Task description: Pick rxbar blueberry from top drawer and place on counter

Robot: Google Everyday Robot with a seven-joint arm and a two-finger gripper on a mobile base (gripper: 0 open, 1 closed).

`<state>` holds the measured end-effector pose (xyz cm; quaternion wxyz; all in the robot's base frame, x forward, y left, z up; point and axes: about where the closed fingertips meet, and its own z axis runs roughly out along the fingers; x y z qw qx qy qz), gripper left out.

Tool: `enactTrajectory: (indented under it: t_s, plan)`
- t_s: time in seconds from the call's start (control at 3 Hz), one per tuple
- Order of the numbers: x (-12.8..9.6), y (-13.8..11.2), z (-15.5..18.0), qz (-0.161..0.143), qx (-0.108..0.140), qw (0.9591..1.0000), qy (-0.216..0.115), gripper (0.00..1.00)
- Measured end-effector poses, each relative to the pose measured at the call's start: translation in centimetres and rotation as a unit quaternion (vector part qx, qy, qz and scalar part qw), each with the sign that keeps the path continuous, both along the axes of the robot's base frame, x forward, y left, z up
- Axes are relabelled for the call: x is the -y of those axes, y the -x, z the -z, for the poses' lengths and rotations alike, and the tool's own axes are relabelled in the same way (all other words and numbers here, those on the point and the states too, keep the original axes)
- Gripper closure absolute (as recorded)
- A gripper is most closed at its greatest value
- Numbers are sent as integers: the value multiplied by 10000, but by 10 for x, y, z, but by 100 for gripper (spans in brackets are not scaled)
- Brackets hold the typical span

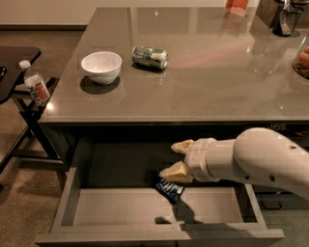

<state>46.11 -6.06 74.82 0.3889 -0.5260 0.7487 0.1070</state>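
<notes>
The top drawer (120,210) is pulled open below the counter (203,72). The rxbar blueberry (170,189), a dark navy wrapper with pale print, lies on the drawer's pale bottom right of the middle, partly under my gripper. My gripper (176,159) comes in from the right on a thick white arm and hovers over the drawer, just above the bar. Its two pale fingers stand apart, one (182,146) farther back and one (175,172) right over the bar. Nothing is between them.
On the counter lie a white bowl (101,66) and a green-and-white can (150,57) on its side. A dark cup (285,19) and a red item (236,6) stand at the far right. A black side table (14,58) with a bottle (35,87) is at the left.
</notes>
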Motion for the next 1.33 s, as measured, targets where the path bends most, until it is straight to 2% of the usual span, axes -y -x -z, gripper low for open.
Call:
enactTrajectory:
  t_s: [0.33, 0.67, 1.0, 1.33]
  plan:
    - [-2, 4, 32, 101, -319, 9994, -71, 0]
    - [0, 5, 57, 263, -569, 9979, -134, 0]
    - [6, 5, 75, 668, -785, 9945, -205, 0]
    - [3, 7, 93, 1059, -978, 9892, -263, 0]
